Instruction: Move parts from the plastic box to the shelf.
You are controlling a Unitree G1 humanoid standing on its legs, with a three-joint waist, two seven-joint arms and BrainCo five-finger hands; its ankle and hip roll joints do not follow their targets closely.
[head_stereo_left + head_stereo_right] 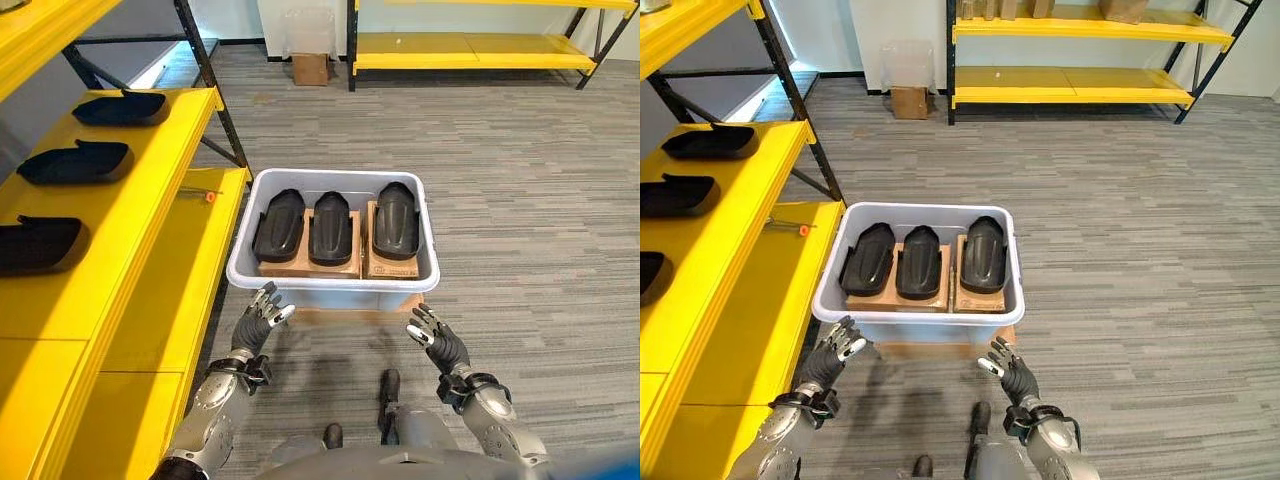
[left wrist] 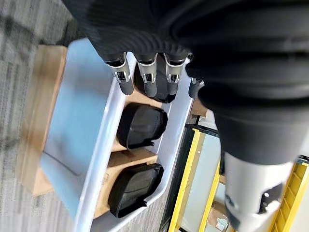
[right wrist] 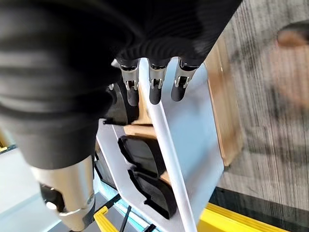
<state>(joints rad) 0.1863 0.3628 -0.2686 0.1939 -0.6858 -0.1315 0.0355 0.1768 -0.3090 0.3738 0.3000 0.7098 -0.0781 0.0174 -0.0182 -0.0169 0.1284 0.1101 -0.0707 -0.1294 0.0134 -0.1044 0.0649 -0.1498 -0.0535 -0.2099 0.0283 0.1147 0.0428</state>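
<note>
The left hand (image 1: 262, 316) is hovering with relaxed, uncurled fingers just near the left front corner of the pale grey plastic box (image 1: 333, 281), holding nothing. The right hand (image 1: 435, 340) is hanging likewise, fingers loose and empty, near the box's right front corner. Three black moulded plastic parts (image 1: 331, 227) are lying side by side on brown cardboard pieces (image 1: 310, 266) inside the box, which is sitting on a cardboard box on the grey carpet floor (image 1: 530, 200). To the left, the yellow shelf (image 1: 150, 190) is carrying three similar black parts (image 1: 75, 162).

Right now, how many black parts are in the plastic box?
3, side by side on cardboard in the plastic box: the left part, the middle part, the right part. More could lie hidden beneath the cardboard; I cannot tell.
</note>
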